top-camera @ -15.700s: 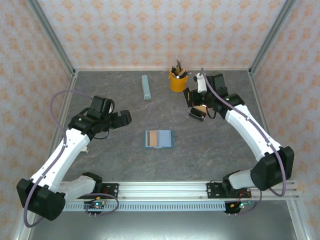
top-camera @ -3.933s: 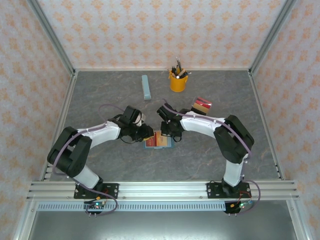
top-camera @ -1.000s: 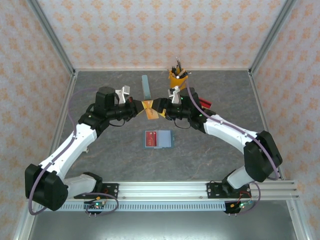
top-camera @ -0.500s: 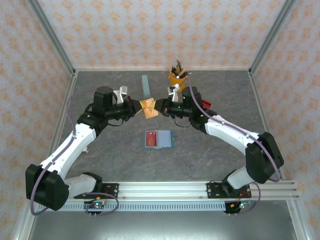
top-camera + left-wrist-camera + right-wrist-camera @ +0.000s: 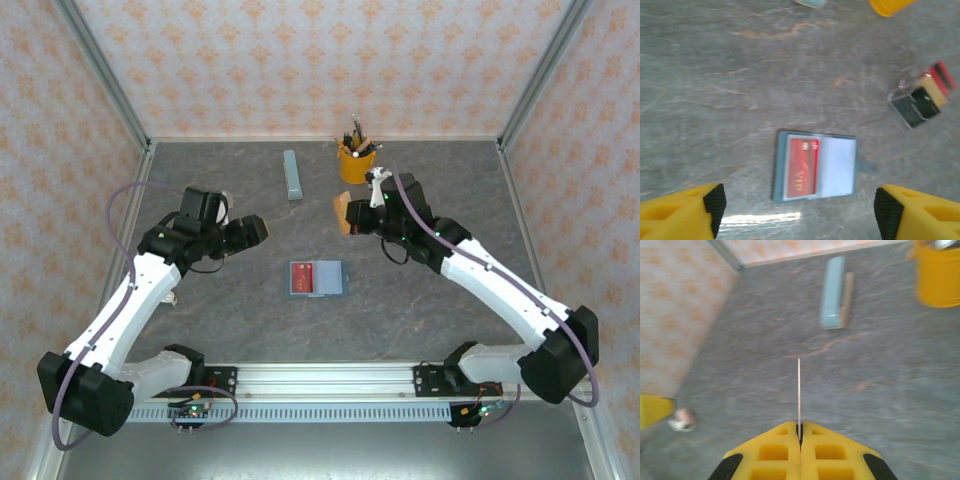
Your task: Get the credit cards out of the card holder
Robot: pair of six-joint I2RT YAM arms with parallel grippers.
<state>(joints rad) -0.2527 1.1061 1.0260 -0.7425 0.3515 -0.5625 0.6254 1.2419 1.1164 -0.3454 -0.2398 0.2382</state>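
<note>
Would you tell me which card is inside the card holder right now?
The red card, lying in the left half of the open holder; the tan card is pinched in the right tool, and the other cards sit stacked aside.

left arm (image 5: 140, 285): bent at the elbow over the desk's left side, jaws spread wide
right arm (image 5: 495, 285): stretched toward the far middle, jaws pressed together
</note>
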